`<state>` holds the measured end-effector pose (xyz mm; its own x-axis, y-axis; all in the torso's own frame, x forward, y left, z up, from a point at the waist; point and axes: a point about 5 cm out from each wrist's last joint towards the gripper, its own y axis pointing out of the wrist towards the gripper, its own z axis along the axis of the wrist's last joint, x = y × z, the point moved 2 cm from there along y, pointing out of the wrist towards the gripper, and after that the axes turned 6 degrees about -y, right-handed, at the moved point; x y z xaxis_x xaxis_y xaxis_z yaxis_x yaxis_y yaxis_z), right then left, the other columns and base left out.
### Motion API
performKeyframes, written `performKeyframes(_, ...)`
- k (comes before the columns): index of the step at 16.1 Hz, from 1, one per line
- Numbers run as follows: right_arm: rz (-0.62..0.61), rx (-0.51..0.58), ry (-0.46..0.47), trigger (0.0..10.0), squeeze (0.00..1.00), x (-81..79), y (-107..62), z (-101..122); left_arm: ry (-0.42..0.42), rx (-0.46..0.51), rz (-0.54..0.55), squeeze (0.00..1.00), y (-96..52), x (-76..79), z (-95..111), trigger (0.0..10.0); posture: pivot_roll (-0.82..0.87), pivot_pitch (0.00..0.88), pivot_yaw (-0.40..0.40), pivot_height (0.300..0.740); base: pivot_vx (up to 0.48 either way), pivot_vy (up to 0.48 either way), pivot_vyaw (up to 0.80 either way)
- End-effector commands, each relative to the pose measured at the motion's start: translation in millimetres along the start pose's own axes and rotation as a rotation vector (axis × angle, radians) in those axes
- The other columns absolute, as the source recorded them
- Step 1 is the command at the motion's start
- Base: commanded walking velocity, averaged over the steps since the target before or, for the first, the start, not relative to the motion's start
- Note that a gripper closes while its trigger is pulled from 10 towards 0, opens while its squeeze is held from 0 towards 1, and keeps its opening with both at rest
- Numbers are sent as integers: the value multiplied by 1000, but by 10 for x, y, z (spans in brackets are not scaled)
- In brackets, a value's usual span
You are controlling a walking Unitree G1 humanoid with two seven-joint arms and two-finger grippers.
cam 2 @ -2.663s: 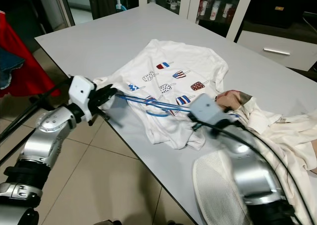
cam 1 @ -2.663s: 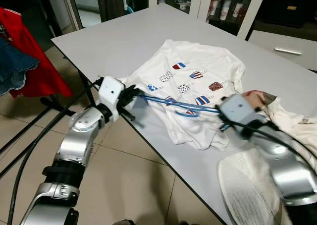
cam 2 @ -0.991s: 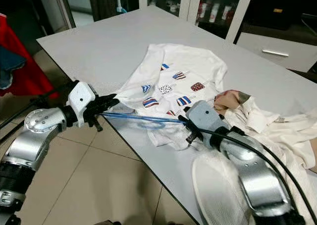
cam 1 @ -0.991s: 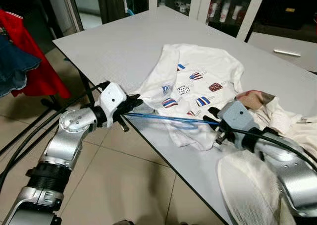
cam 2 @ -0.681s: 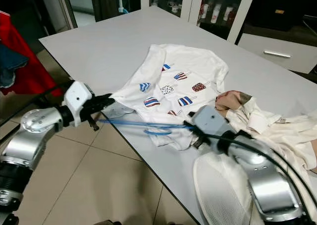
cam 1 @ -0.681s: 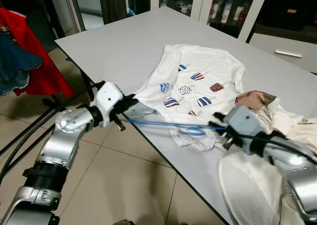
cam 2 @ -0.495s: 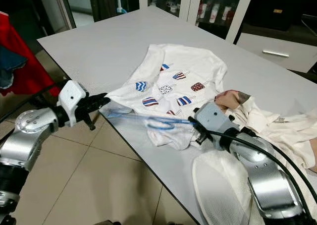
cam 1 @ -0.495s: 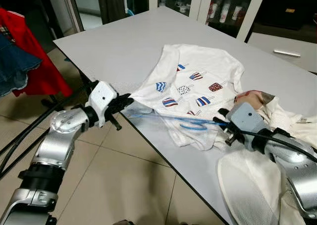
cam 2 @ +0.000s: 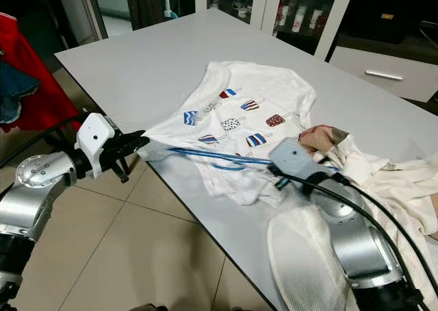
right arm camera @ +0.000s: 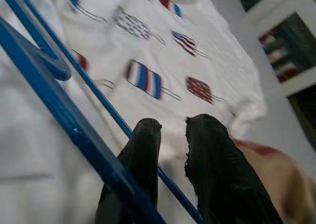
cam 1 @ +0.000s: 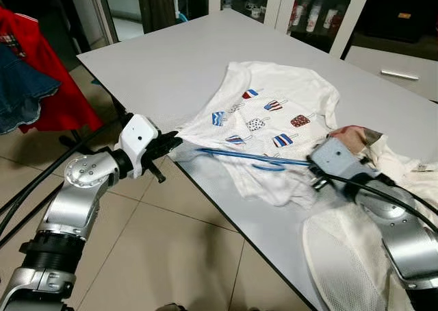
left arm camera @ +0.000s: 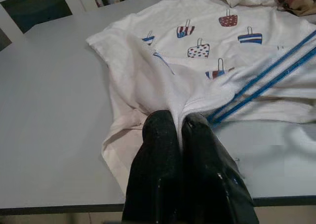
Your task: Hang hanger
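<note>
A white T-shirt (cam 1: 280,98) printed with popsicles lies spread on the grey table (cam 1: 171,51). My left gripper (cam 1: 172,140) sits at the table's near-left edge, shut on the shirt's hem (left arm camera: 180,119). A blue hanger (cam 1: 253,157) lies slanted across the shirt's lower part, its hook (cam 2: 229,165) pointing toward me. My right gripper (cam 1: 315,175) is at the hanger's right end, fingers (right arm camera: 148,135) closed around the blue bars (right arm camera: 74,130). The hanger's other end (left arm camera: 217,115) reaches the fold of cloth by my left fingers.
A heap of pale clothes (cam 1: 404,167) and a white mesh piece (cam 1: 342,256) lie at the table's right. Red and denim garments (cam 1: 34,85) hang at the far left over tiled floor. Glass-fronted cabinets (cam 1: 321,9) stand behind the table.
My left gripper has dragged the shirt's hem out toward the table's edge. The hanger's left end has come away from the left gripper and now lies over the shirt.
</note>
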<state>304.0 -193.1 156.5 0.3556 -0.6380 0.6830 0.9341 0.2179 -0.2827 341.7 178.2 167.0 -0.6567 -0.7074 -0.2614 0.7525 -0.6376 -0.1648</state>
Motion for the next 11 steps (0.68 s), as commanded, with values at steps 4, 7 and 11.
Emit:
performKeyframes(4,-157,-55,-19,10000,0,249,-17,-65,2,-1,-12,0,-21,14,29,0,58,99,16,740,0,0,0)
performKeyframes(7,-274,-46,6,10000,0,409,-46,-21,3,-6,-19,0,-5,24,25,0,52,98,24,740,0,0,0)
performKeyframes(11,-235,64,71,10000,0,352,-67,222,9,-11,-18,0,17,32,21,0,51,93,27,740,0,0,0)
